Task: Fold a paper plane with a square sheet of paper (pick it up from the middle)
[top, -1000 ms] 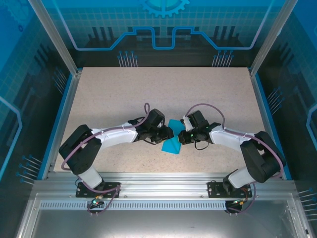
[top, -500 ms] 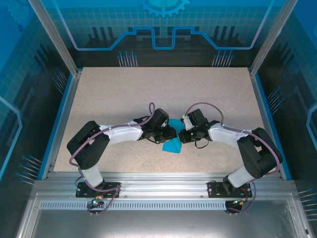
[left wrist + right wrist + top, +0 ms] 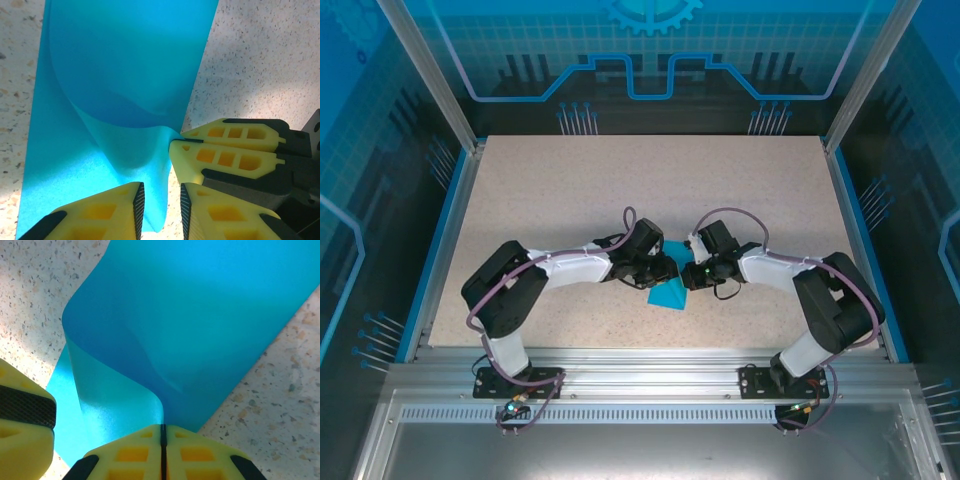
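The square sheet of paper (image 3: pixel 667 293) lies at the middle of the table (image 3: pixel 620 190), a little to the near side, with one edge curled up. The right gripper (image 3: pixel 162 452) is pressed together and pinches this raised edge. The left gripper (image 3: pixel 162 212) stands slightly spread near the same fold. Bare tabletop lies on the far side.

My left fingers (image 3: pixel 95 212) are being cut off by the bottom edge, the square sheet of paper (image 3: pixel 125 65) by the top.

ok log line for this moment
paper sheet: curled, partly lifted | right gripper: shut on sheet edge | left gripper: part open, nothing between jaws
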You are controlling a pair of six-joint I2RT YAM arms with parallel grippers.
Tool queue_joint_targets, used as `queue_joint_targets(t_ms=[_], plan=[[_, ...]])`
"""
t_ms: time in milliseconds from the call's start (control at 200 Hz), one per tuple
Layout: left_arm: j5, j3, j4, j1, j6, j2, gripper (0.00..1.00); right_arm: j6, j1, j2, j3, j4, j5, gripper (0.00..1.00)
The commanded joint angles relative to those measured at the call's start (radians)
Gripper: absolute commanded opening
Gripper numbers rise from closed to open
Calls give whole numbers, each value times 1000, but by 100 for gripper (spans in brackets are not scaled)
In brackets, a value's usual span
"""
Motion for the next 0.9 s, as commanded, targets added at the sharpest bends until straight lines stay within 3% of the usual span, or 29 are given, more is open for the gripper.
queue_joint_targets(t_ms=[0,895], plan=[[-2,34,1,-8,-10,25,29,-17,-19,17,27,-7,-10,9],[-24,18,69,-4,-36,78,29,-3,-26,26,24,7,-18,9]])
